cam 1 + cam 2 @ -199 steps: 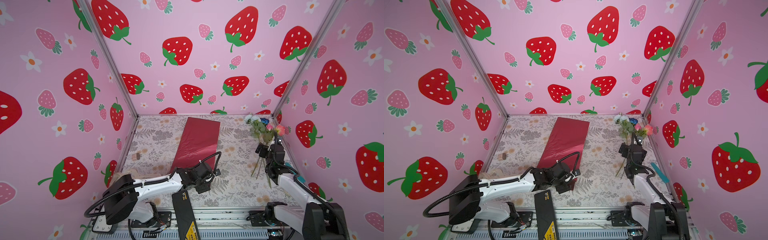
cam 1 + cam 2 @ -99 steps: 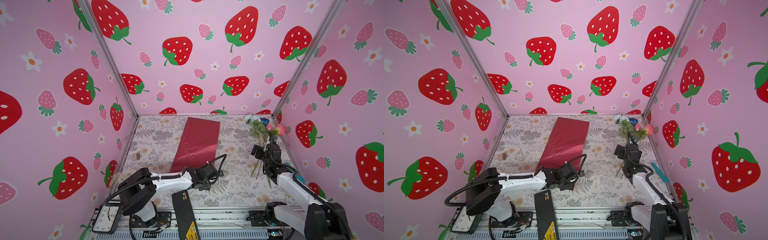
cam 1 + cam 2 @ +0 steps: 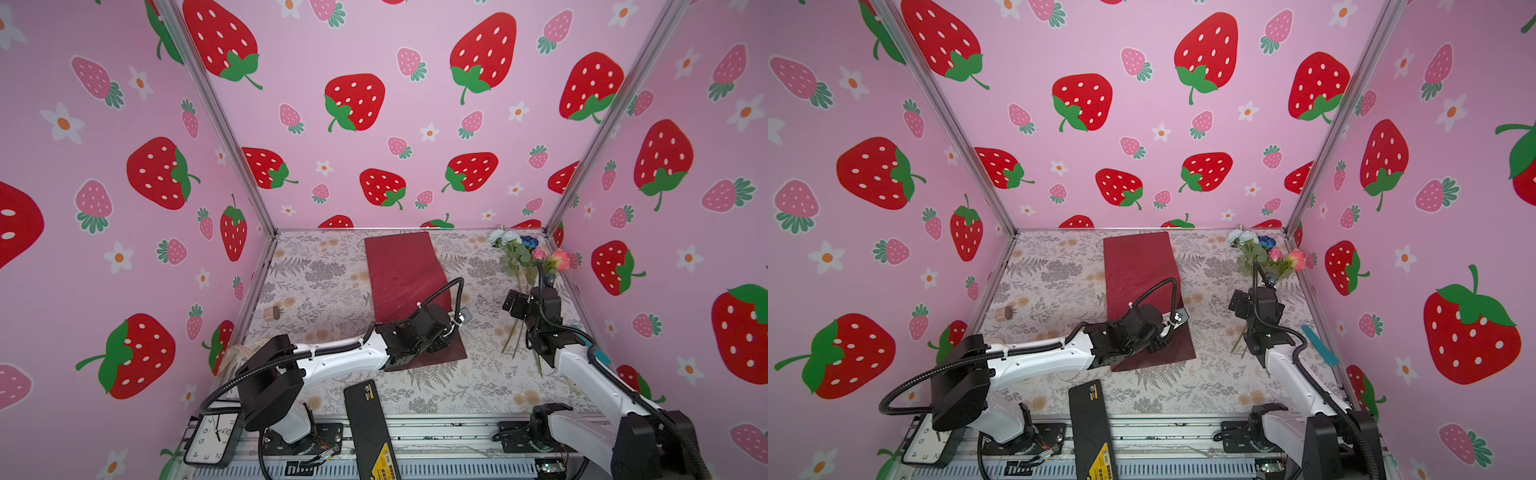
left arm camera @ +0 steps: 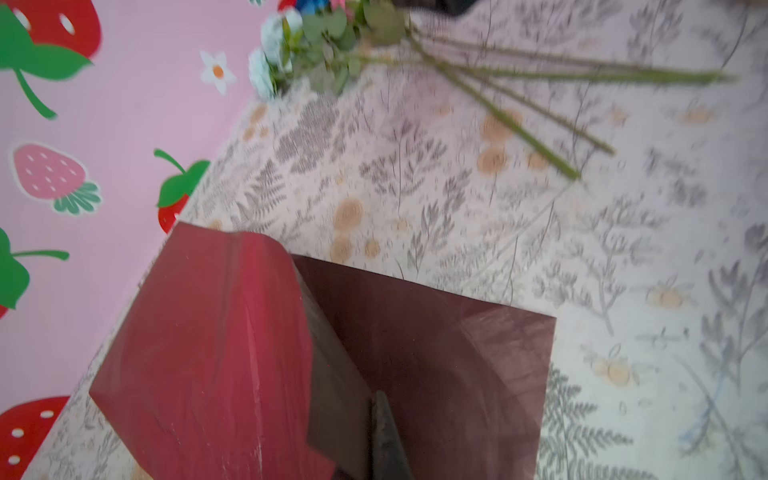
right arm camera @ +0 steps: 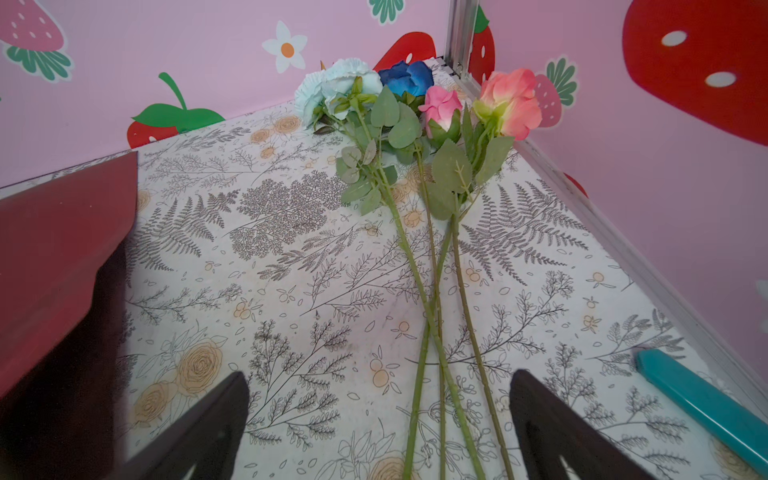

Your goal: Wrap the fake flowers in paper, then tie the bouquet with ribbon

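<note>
The fake flowers (image 3: 519, 257) (image 3: 1260, 259) lie loose in the far right corner, their blooms (image 5: 415, 95) toward the corner and their green stems (image 5: 432, 291) toward me. The dark red wrapping paper (image 3: 401, 270) (image 3: 1138, 266) lies mid-table, apart from the flowers. My left gripper (image 4: 380, 419) (image 3: 444, 340) is shut on the paper's near edge. The paper (image 4: 208, 353) bulges up off the mat beside it. My right gripper (image 5: 378, 380) (image 3: 525, 303) hangs open over the stems, which run between its fingertips (image 5: 232, 390).
A teal strip (image 5: 702, 399) (image 3: 1318, 345) lies by the right wall. A small tan block (image 3: 271, 313) sits near the left wall. A black box (image 3: 368, 424) and a clock (image 3: 212, 432) stand at the front edge. The pink walls close in three sides.
My left gripper went from open to shut on the paper's near edge, and the paper now bows upward. My right gripper shifted slightly toward the middle over the stems and stayed open.
</note>
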Robot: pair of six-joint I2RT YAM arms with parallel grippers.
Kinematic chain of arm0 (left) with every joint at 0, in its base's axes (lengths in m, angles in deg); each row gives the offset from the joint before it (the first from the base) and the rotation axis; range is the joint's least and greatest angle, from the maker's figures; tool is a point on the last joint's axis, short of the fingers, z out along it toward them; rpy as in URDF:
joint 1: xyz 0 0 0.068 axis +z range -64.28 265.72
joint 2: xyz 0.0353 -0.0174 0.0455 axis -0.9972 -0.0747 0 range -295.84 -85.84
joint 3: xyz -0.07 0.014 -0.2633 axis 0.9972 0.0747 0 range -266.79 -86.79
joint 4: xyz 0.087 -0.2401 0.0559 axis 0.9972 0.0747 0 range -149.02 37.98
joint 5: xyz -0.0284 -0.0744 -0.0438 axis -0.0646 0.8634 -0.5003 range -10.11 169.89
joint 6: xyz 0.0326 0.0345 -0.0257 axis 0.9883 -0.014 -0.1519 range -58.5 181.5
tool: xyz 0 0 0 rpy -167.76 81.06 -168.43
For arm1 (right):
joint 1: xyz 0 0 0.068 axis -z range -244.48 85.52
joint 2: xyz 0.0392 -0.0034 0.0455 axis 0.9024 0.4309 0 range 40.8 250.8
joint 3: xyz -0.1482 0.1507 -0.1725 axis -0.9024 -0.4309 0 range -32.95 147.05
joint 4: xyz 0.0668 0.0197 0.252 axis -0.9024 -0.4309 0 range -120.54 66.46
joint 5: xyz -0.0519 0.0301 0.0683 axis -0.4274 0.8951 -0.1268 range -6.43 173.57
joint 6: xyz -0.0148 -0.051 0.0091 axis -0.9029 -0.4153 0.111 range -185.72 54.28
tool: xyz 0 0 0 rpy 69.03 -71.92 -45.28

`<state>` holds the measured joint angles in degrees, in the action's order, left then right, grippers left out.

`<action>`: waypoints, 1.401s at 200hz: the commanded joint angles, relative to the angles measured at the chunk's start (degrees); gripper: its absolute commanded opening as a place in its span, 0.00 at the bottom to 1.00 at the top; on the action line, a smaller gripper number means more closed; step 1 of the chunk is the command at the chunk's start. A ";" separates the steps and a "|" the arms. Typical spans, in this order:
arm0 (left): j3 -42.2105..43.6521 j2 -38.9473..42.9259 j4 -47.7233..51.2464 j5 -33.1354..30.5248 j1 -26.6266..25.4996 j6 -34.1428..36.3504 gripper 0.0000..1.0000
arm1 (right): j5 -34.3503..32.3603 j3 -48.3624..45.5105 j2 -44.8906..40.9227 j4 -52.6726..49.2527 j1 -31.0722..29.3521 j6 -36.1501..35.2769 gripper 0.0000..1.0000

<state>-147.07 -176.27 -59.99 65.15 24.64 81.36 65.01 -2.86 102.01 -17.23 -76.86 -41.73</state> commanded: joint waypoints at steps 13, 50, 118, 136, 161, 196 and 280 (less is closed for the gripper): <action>-3.34 0.98 -7.31 6.14 -0.58 2.00 0.00 | -1.02 2.28 -1.36 -3.35 -0.19 0.22 0.99; 4.23 8.29 -12.49 3.48 -0.58 -1.16 0.00 | 9.52 2.68 -0.63 -3.52 -1.72 -2.63 0.71; 18.45 23.85 -14.22 -11.05 -0.33 -14.19 0.00 | 13.56 7.43 13.45 -0.86 -17.25 0.09 0.48; 21.68 27.70 -14.92 -13.85 0.12 -17.37 0.00 | 16.43 8.94 18.23 2.09 -20.05 0.87 0.43; 24.43 31.79 -14.99 -16.33 1.67 -21.11 0.00 | 17.77 13.28 26.03 3.61 -23.76 0.30 0.36; 26.78 35.14 -13.12 -15.97 7.50 -29.69 0.00 | 19.30 18.25 36.54 4.43 -25.30 -0.52 0.32; 31.00 42.24 -8.69 -14.90 18.22 -38.72 0.00 | 16.73 18.63 42.36 -1.81 -25.41 2.57 0.30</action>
<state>-116.95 -135.51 -70.55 51.07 40.88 46.80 83.15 16.50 143.25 -14.26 -102.10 -41.06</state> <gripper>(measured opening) 0.043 0.303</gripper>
